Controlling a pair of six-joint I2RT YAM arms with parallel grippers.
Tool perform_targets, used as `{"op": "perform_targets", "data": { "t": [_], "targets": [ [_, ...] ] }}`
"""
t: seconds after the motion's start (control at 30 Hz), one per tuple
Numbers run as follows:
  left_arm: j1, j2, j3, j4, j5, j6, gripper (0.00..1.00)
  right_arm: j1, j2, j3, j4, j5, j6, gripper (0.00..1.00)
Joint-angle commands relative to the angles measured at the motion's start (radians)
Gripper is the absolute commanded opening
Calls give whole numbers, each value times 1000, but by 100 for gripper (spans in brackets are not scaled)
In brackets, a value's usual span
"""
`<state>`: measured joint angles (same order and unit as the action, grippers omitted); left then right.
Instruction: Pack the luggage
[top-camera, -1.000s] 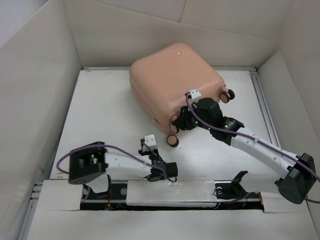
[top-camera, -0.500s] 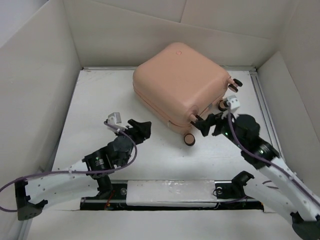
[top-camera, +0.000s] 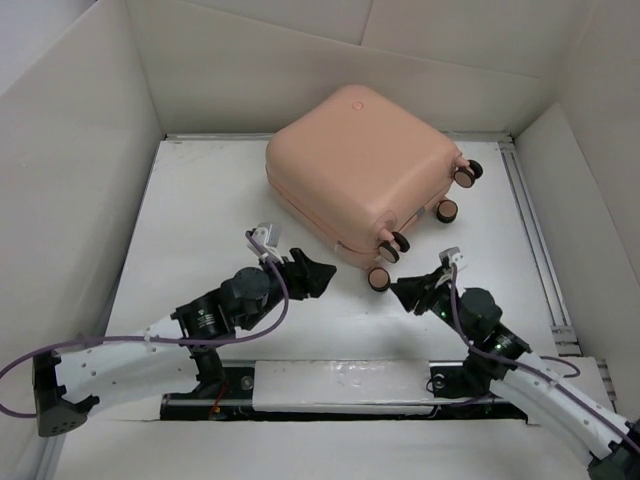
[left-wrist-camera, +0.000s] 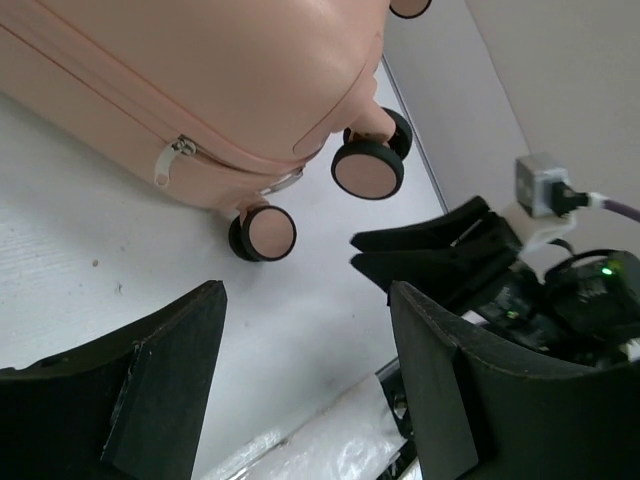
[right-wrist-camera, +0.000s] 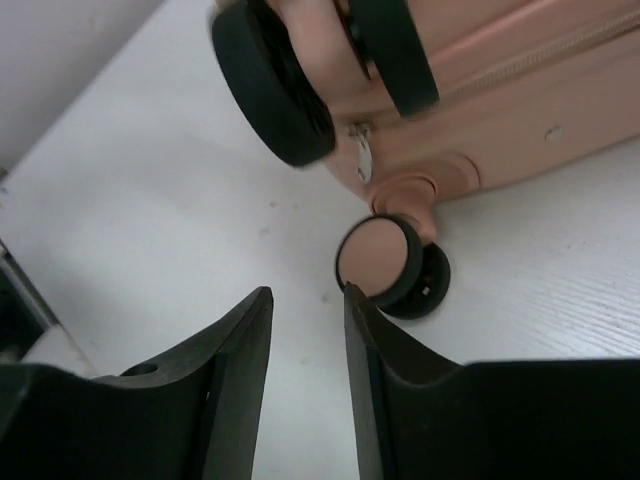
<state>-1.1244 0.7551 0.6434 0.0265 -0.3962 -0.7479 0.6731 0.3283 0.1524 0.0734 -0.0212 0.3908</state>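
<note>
Left fingers (left-wrist-camera: 168, 385) wide apart, right fingers (right-wrist-camera: 225, 390) narrowly parted, both empty

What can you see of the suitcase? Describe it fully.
Salmon-pink hard-shell suitcase with rounded corners, closed, a metal zip pull hanging at its seam. It lies on its broad side on the white table, far centre, four black-and-pink wheels facing near-right. The left gripper and right gripper hover by the wheels, not touching it.

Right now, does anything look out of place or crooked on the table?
The suitcase lies flat and closed, turned at an angle to the table's edges, its wheels toward the right pincer. Nothing looks spilled or damaged.
</note>
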Motion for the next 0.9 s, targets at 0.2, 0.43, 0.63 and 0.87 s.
{"op": "perform_targets", "data": {
  "t": [0.2,0.43,0.63,0.87],
  "targets": [
    [2,-54,-148,165,114,25,66,37,290,-139,718,142,10,52],
    [359,9,-202,357,488,25,59,37,665,-70,970,118,-15,52],
    [420,-62,-197,265,487,73,57,55,828,-59,1152,162,-15,51],
    [420,-137,-292,291,479,64,56,126,961,-5,1247,311,-55,43]
  ]
}}
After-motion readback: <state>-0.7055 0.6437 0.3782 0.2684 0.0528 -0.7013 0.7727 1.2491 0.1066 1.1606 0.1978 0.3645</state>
